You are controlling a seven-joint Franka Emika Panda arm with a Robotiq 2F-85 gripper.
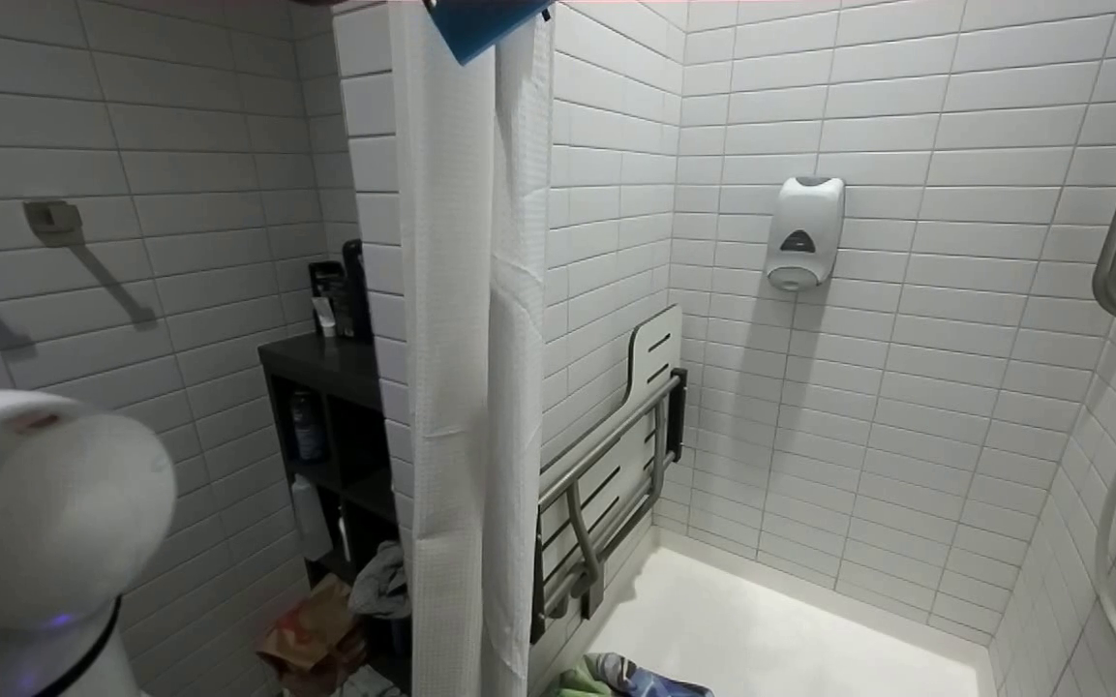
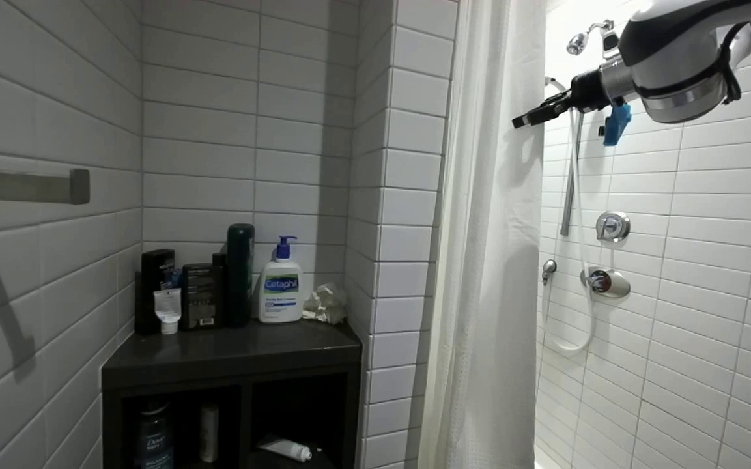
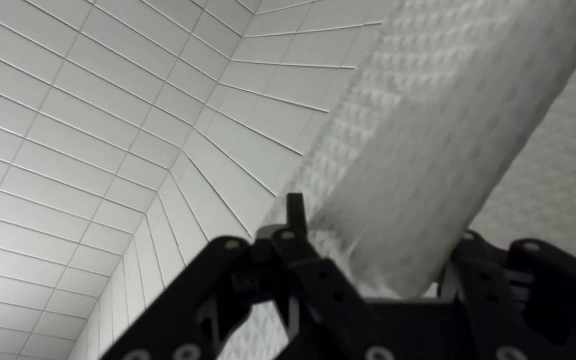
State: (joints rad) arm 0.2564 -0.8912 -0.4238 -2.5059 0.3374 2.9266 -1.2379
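Fingers point(image 3: 295, 212) stand parted, with a fold of white curtain point(image 3: 412, 175) hanging between; whether both touch it, from here I cannot well see. Beside the curtain's edge is open room toward the tiled wall point(image 3: 68, 150).

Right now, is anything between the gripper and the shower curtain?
Nothing visible stands in the way. In an exterior view, the gripper shows against the shower curtain with nothing else in between. In the wrist view, a fold of it lies between the parted fingers. Whether they press on it, I cannot tell.
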